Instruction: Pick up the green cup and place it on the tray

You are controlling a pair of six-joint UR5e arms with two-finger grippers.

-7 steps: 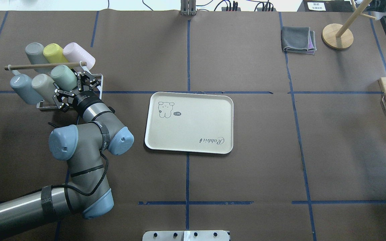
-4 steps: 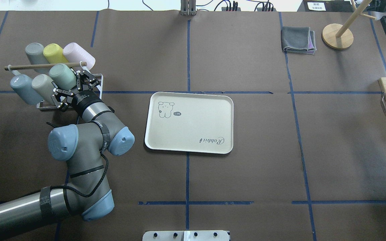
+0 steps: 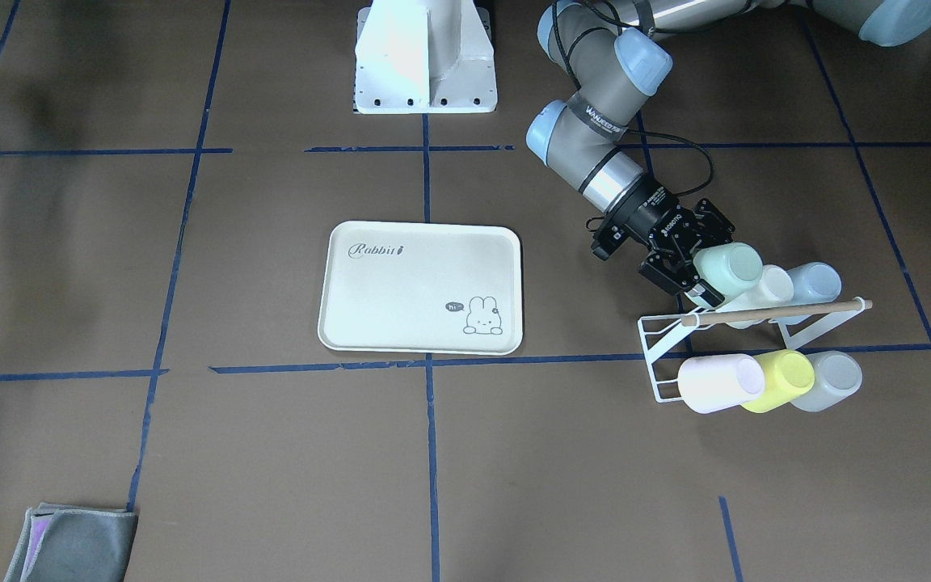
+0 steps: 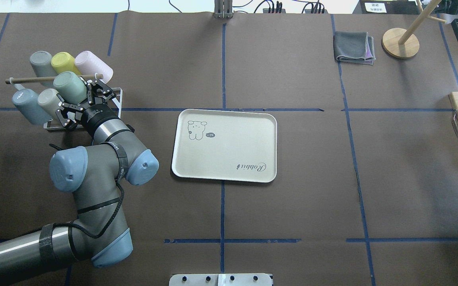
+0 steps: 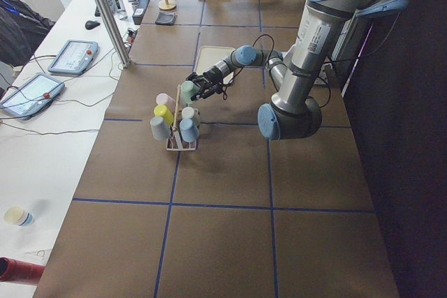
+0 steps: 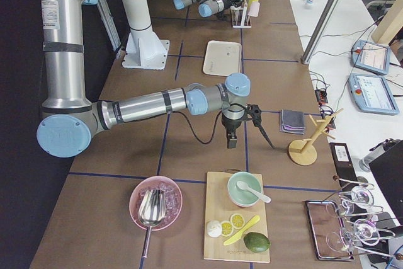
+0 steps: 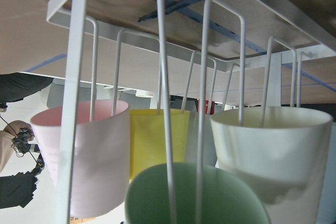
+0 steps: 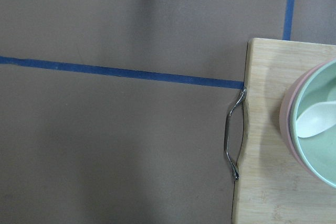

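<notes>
L pincer (image 4: 80, 102) clamped green cup (image 4: 68, 85) at wire rack (image 4: 119, 96), upper left of overhead frame. Tray (image 4: 229, 147) lay mid-frame on surface (image 4: 312, 206), well apart. R pincer (image 6: 249, 127): wide open.

Brown paper (image 4: 292, 206) crossed by blue tape lines (image 4: 222, 210) covered the table (image 5: 223, 242). A white bench (image 5: 42, 137) with tablets (image 5: 73, 56) stood alongside, beside a metal post (image 5: 105, 12).

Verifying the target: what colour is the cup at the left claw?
The green cup is plain pale mint; the exterior front-facing view shows it best.
</notes>
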